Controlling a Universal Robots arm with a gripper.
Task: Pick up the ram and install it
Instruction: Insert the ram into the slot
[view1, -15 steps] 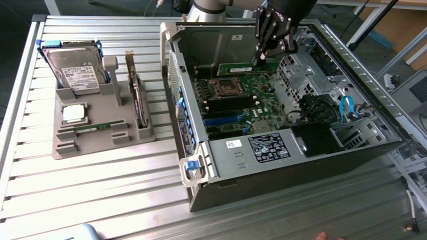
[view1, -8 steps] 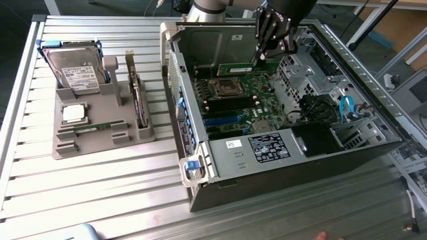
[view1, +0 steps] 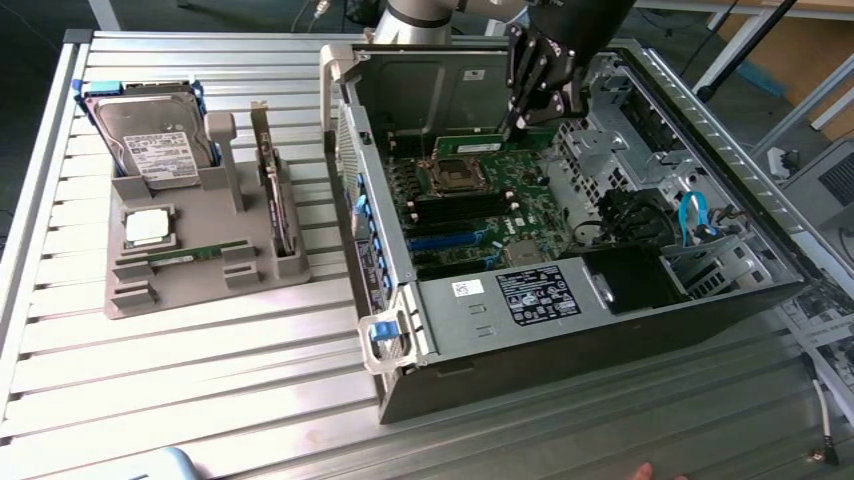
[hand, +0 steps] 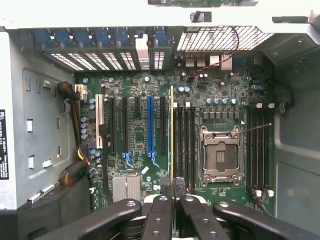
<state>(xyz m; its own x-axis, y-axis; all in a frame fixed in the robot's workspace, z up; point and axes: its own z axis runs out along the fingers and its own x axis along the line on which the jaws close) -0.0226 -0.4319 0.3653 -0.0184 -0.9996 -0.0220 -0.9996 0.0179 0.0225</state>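
While inside the case (view1: 587, 345), the ram (hand: 172, 130), tight in the gripper (hand: 172, 187).

A slatted metal table (view1: 187, 370), evenly lit, with a brown surface (view1: 801, 50) beyond it.

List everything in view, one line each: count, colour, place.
table: one, silver, under everything
holder: one, grey, exterior view's left
hard drive: one, silver, propped in holder
processor: one, silver, flat in holder
card: one, green, on edge in holder
stick: one, green, lying in holder
case: one, black, open, exterior view's right
motherboard: one, green, inside case
socket: one, silver, on motherboard
ram: one, green, in pincer over motherboard
arm: one, grey, above case
pincer: one, black, shut on ram
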